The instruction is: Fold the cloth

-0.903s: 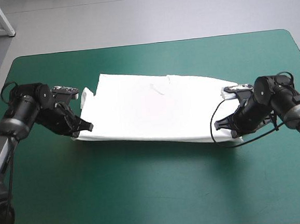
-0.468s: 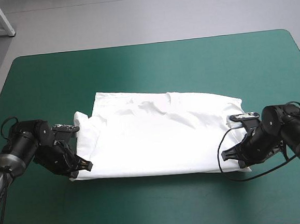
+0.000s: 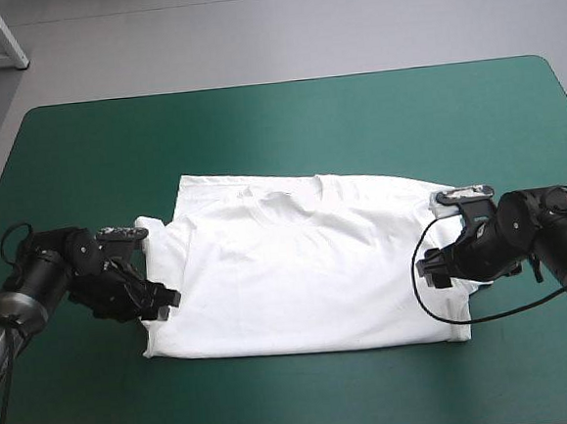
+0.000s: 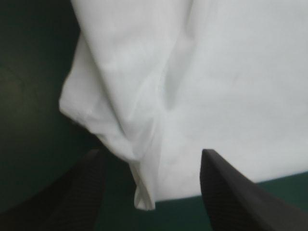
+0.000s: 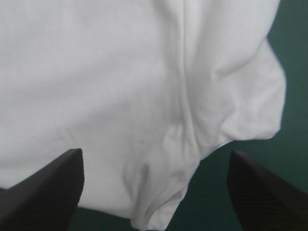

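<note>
Markings, legible: none. I read no text, label, brand, number or sign on the T-shirt [image 3: 298, 270] or on the teal-green cover [image 3: 286, 123] in any of my views.
</note>
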Tool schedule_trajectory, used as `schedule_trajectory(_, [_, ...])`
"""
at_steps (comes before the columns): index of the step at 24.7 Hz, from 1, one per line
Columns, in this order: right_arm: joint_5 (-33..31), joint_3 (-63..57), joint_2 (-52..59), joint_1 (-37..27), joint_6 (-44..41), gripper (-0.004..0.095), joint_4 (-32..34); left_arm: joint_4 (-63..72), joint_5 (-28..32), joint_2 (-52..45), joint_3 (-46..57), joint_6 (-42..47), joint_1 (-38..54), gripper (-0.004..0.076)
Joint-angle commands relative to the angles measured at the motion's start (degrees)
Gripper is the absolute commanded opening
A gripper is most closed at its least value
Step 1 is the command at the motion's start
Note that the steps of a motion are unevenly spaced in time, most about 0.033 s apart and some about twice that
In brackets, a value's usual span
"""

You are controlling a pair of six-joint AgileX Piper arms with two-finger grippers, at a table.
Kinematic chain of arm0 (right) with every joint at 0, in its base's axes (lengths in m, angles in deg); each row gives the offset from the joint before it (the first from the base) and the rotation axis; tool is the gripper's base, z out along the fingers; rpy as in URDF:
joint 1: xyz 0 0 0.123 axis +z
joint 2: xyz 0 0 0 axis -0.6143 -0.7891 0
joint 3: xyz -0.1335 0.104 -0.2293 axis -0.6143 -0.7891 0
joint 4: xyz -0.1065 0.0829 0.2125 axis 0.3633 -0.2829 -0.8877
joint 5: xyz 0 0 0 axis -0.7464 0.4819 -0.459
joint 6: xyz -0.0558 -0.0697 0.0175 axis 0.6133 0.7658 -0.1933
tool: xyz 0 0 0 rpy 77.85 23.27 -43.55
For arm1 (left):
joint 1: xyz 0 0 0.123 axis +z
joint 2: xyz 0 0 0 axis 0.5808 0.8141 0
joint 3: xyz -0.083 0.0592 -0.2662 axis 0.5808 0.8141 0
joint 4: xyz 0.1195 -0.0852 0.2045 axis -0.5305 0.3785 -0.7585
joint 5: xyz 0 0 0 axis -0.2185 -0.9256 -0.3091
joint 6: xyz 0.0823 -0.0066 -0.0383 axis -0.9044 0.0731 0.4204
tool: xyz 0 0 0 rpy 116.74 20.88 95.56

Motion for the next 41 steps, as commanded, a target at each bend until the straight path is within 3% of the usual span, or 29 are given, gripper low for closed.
schedule_trajectory(1, [1.04,4.67,3.59,-0.04,-1.59,0.0766,4.5,-0.91,1.89,-2.95,-8.24,2.04,0.08,0.0444])
schedule_trajectory(6, [-3.19,4.41,6.56,-0.04,-3.22,0.0699,6.77,-8.62,8.98,-2.38,-15.88,8.23,0.56,0.0444])
schedule_trajectory(11, [-3.5,4.18,7.09,-0.04,-3.22,0.0628,3.95,-4.2,14.02,6.56,-15.88,7.49,5.21,0.0444])
schedule_trajectory(16, [-2.84,4.18,7.09,-0.04,-3.22,0.0623,3.67,-3.76,20.68,16.78,-15.88,7.93,5.21,0.0444])
schedule_trajectory(26, [-1.82,4.18,7.09,-0.04,-3.22,0.0622,2.03,-3.38,19.32,23.6,-15.88,8.19,5.21,0.0434])
schedule_trajectory(29, [-1.77,4.18,7.09,-0.04,-3.22,0.0605,2.03,-3.38,19.56,24.0,-15.88,7.27,5.21,0.0378])
schedule_trajectory(35, [-1.77,4.18,7.09,-0.04,-3.22,0.0564,2.03,-3.64,17.96,23.25,-15.88,5.23,5.21,0.0003])
schedule_trajectory(41, [-1.41,4.18,7.09,-0.04,-3.22,0.0548,2.03,-4.02,19.59,19.11,-15.88,4.72,5.21,-0.0004])
